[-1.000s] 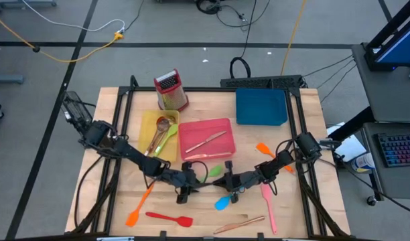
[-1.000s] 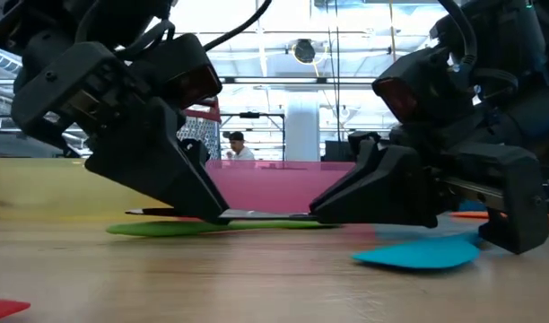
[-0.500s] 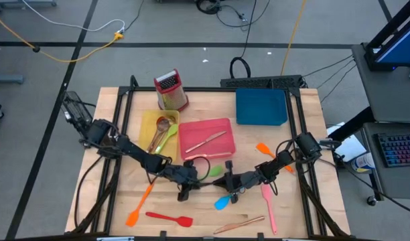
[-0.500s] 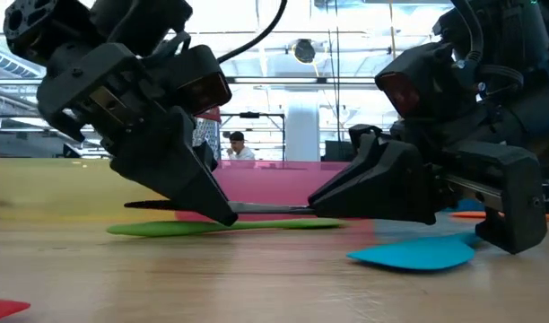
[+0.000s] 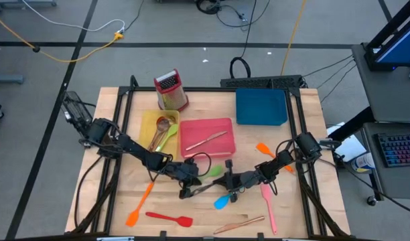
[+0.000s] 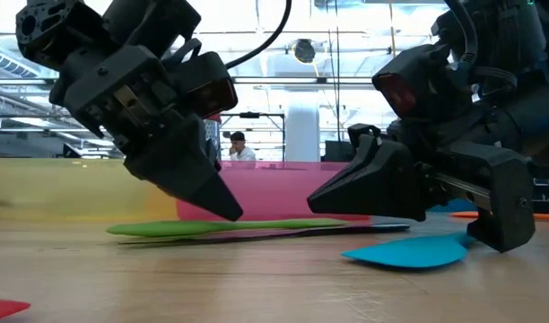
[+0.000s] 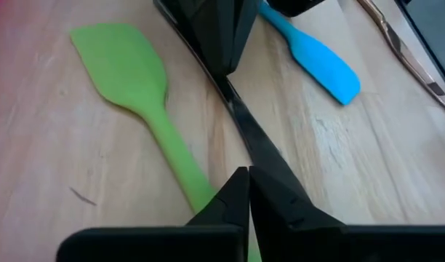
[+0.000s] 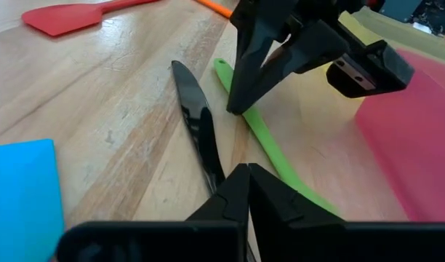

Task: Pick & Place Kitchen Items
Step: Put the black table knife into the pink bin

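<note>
Kitchen items lie scattered over the wooden desk point(image 5: 305, 134), and the one between the two arms is a slim dark knife point(image 5: 206, 189). It lies flat near the front middle of the desk, just in front of the pink tray point(image 5: 188, 130).

The left claw point(image 5: 185, 193) is at one end of the knife with its fingers pressed together and nothing between them. In the low view its tip hangs a little above the desk, over the handle of the green spatula point(image 6: 212, 227). The right wrist view shows that tip just beside the green handle, with the near end of the knife lying free on the wood.

The right claw point(image 5: 223, 186) is at the other end, its fingers pressed together too. The knife runs in under its tips. The low view shows the blade lying on the desk below them, though contact cannot be told.

The green spatula lies alongside the knife, toward the pink tray. A blue spatula point(image 5: 222, 201) lies just in front of the right claw. Near the front edge are a red spatula point(image 5: 168, 217), an orange spatula point(image 5: 139, 204), a pink spatula point(image 5: 267, 207) and a copper-coloured utensil point(image 5: 240, 224). Farther back stand a yellow tray point(image 5: 148, 120) holding cutlery, a blue tray point(image 5: 262, 107) and a box grater point(image 5: 170, 90).
</note>
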Available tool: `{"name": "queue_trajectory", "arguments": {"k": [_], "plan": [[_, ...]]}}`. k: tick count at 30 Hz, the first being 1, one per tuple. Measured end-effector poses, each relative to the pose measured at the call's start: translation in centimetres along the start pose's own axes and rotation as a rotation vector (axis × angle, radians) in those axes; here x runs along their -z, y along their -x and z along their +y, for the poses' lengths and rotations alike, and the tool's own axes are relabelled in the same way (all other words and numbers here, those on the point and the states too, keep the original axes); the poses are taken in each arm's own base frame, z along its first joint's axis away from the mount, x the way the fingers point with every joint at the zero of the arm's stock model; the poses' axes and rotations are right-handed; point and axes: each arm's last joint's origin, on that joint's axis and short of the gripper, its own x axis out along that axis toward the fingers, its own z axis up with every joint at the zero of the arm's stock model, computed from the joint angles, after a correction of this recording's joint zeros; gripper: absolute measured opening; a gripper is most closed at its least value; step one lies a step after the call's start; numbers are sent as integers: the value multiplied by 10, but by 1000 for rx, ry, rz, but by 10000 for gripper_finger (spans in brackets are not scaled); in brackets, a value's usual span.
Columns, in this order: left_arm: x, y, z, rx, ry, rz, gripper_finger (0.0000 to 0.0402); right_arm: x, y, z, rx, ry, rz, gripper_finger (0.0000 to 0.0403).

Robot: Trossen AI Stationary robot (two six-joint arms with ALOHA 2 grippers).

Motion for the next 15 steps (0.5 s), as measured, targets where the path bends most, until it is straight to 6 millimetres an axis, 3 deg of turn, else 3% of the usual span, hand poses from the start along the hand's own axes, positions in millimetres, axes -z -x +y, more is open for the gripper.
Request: {"name": "queue_trajectory", "arguments": {"k": [4,9,15], "plan": [[0,0,0,5,0,2,14,-1,0,0,-6,-47,-13,13],[-1,0,0,6,4,-4,14,-4,2,-1,-33,-55,7,62],[0,0,-1,25,18,1,15,-28,12,-10,-102,-51,13,133]]}}
